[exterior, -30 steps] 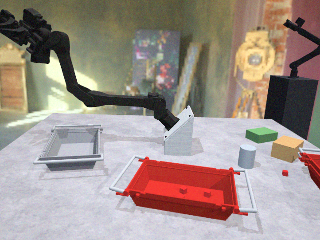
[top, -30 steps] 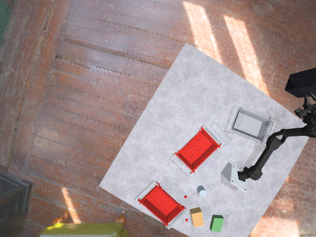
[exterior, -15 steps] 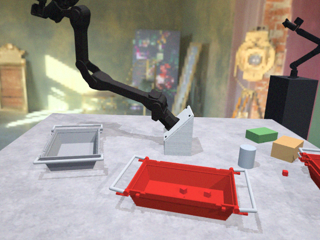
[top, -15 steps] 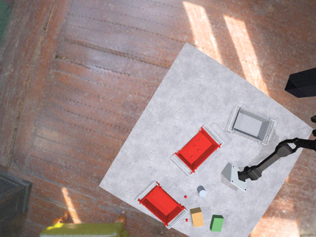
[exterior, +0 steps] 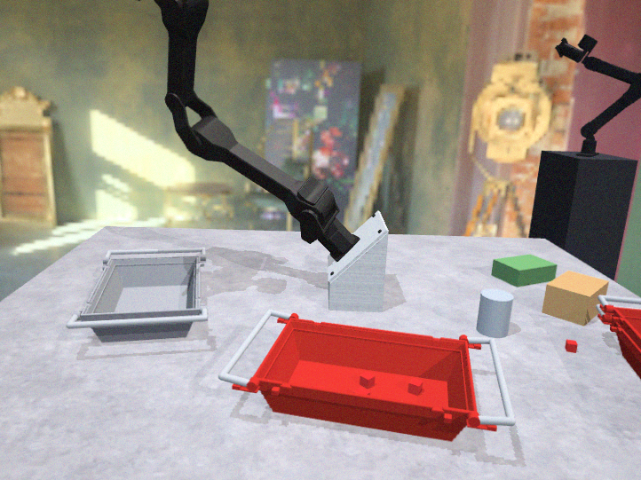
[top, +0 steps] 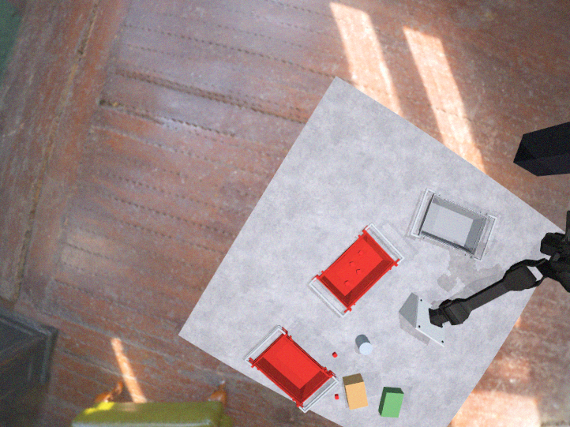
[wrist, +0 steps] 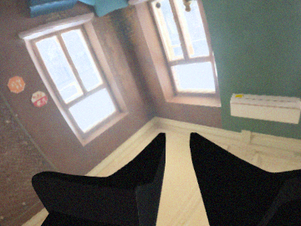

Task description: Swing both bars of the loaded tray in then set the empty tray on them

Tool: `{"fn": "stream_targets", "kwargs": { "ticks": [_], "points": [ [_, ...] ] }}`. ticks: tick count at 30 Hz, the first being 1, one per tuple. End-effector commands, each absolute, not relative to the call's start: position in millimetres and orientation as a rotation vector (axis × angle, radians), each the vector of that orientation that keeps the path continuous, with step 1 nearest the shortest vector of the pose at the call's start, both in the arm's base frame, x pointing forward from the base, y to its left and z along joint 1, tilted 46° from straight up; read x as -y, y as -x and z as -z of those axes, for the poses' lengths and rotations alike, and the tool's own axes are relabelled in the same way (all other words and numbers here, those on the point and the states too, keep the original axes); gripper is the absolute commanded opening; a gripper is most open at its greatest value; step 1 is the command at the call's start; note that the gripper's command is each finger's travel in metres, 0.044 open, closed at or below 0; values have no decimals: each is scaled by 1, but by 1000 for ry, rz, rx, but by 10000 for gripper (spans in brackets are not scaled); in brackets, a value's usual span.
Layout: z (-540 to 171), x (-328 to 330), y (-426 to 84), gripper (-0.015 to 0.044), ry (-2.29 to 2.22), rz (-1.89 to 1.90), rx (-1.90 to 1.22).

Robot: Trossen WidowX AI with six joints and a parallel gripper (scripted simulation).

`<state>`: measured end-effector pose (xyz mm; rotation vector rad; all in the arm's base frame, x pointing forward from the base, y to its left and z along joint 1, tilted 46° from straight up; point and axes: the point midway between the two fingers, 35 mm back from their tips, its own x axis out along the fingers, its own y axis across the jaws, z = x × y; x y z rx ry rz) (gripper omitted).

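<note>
The loaded red tray (top: 373, 280) (exterior: 363, 421) stands upright with several small red blocks (exterior: 415, 388) on its floor. Its left wire bar (exterior: 245, 343) and right wire bar (exterior: 502, 381) stick out past its ends. An empty red tray (top: 294, 361) with its bars out stands nearby, cut off at the right edge of the exterior view. An empty grey tray (top: 449, 222) (exterior: 141, 333) has bars at both ends. My gripper (wrist: 177, 138) is empty, its fingertips a narrow gap apart. It is outside the top and exterior views, high up and away from the trays.
The arm rises from a sloped grey base (top: 429, 327) (exterior: 355, 287). A grey cylinder (top: 363, 345) (exterior: 494, 313), an orange block (top: 356, 394) (exterior: 574, 293), a green block (top: 391, 403) (exterior: 524, 270) and two loose red blocks (top: 334, 354) (top: 336, 396) are on the table.
</note>
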<state>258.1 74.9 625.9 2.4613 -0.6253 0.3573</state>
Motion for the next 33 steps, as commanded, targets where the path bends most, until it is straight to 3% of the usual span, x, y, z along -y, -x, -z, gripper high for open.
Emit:
{"fn": "stream_targets", "kwargs": {
  "ticks": [1, 8, 20, 26, 33],
  "points": [
    [-609, -79, -288, 86, -2245, -235, 620],
    [-564, -83, -340, 86, -1878, 30, 544],
    [-400, -21, -445, 86, -898, 654, 87],
    [-313, 37, -457, 86, -465, 869, -270],
    [-221, 108, -431, 86, -36, 1002, -784]
  ]
}}
